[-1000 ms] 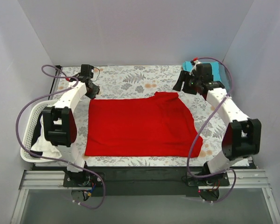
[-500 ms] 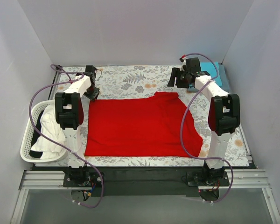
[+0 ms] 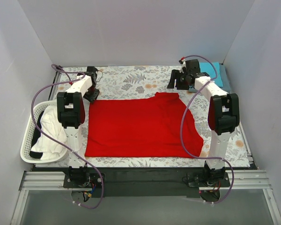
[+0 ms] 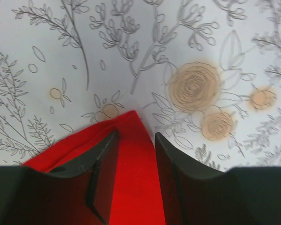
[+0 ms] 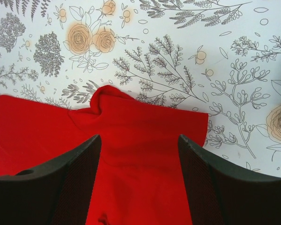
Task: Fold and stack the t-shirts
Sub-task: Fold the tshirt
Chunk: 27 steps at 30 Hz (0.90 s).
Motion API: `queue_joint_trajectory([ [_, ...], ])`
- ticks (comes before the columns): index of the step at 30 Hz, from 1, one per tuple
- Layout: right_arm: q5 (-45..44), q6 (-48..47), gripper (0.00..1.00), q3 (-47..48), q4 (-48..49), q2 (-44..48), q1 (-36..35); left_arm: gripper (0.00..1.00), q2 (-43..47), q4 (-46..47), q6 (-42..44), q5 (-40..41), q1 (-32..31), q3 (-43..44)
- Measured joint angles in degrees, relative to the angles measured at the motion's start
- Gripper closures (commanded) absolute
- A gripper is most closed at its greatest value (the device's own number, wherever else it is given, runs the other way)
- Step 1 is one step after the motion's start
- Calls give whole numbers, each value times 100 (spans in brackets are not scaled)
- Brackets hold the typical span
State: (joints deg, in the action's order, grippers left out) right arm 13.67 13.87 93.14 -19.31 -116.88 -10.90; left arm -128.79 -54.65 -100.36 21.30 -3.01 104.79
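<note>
**Far left.** White lattice basket (image 3: 26, 143) at the table's left edge, just beside the left arm. It holds a crumpled white cloth (image 3: 49, 131) with something dark under it that I cannot make out.

**Left, far side.** Left gripper (image 4: 136, 136), reached out low over the far left corner of the red t-shirt (image 3: 136, 126). The jaws stand a modest gap apart. The shirt's pointed corner lies flat on the table in that gap, with a dark finger (image 4: 103, 164) on either side of it. The cloth is not pinched.

**Underneath everything.** Table cover (image 3: 131, 77), pale, printed with grey leaf sprigs and tan roses.

**Centre.** The red t-shirt is spread flat on the cover between the two arms, its near edge close to the arm bases. The far edge runs straight from the left gripper towards the right, then steps up into a further portion near the right arm. The right side slants outward to the near right corner. The right wrist view shows a small puckered bump on the far edge and a short sleeve lying flat just to its right.

**Right, far side.** Right gripper (image 5: 138, 138), raised above the far right part of the red shirt. Jaws wide apart, holding nothing.

**Right.** Purple cable (image 3: 184, 126), hanging from the right arm and looping across the shirt's right side.

**Far right corner.** Teal t-shirt (image 3: 215, 70), partly hidden behind the right arm and well apart from the red one. I cannot tell whether it is folded.
</note>
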Motion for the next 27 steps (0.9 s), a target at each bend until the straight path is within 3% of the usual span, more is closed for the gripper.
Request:
queue_joint_trajectory([
  [6,114,-13,27,-42,59,-133,2,65,-225,-302,-133,227,-13,269],
  [14,170,-15,25,-98,160,-256,20,80,-308,-566,-219,354,-20,396],
  [15,173,-28,25,-98,162,-286,31,86,-308,-568,-214,356,-20,393],
  [21,157,-85,24,-22,181,-682,68,100,-195,-433,-149,348,-15,190],
  [27,111,-120,23,94,199,-828,81,100,-103,-262,-72,289,-13,31],
])
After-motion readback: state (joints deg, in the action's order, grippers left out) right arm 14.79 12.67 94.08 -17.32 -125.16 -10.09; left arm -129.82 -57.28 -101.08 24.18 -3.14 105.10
